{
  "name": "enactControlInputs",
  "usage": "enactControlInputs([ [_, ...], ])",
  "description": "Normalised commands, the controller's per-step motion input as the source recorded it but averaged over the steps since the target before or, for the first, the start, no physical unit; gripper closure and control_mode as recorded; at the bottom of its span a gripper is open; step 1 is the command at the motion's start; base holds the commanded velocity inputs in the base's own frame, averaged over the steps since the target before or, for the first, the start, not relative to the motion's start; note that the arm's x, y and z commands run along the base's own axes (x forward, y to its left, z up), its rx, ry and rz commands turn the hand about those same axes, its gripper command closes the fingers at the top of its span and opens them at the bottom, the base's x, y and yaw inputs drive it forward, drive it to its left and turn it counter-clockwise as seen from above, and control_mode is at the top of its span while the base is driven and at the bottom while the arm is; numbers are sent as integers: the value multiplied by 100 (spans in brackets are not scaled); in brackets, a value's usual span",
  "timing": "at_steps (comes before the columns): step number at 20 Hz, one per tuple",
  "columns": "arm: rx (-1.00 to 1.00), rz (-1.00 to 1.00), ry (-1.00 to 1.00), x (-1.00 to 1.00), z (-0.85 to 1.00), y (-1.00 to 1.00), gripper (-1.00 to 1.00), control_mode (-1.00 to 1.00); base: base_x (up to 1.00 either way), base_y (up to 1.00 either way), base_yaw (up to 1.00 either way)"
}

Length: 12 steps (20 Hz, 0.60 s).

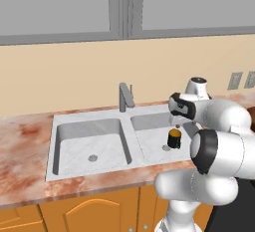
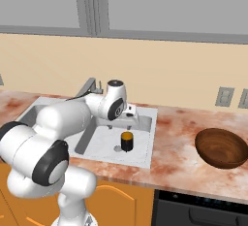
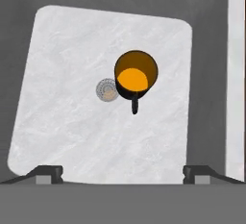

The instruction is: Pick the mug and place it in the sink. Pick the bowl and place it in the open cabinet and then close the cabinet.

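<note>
The mug (image 3: 136, 78) is seen standing upright on the floor of the right basin of the sink (image 1: 84, 121), just beside the round drain (image 3: 106, 90), its handle toward the bottom of the hand view. The claw (image 3: 122, 171) hangs above it with its tips spread wide and nothing held between them. From the base views the claw itself is partly hidden behind the arm, so how far above the mug it sits cannot be judged with confidence. The mug step appears done; the bowl (image 2: 221, 147) lies on the marbled surface (image 2: 179, 142) well to the right of the sink, apart from everything else. The risk now is judged to lie in the withdrawal: if the claw is lifted at a slant or swung sideways too low, a tip could clip the mug's rim and tip it over, or strike the basin wall or the faucet (image 1: 125, 96) at the far rim. The left basin holds nothing but its drain. The bowl appears empty. The mug's inside shows orange.
</note>
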Motion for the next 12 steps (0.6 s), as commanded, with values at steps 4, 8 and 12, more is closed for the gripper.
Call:
enactControlInputs([
  [4, 0, 0, 0, 0, 2, 0, -100, -100, 0, 0, 0],
  [8, -1, 0, 0, 0, 0, 0, -100, -100, 0, 0, 0],
  [12, -1, -3, 0, 0, 3, -2, -100, -100, 0, 0, 0],
])
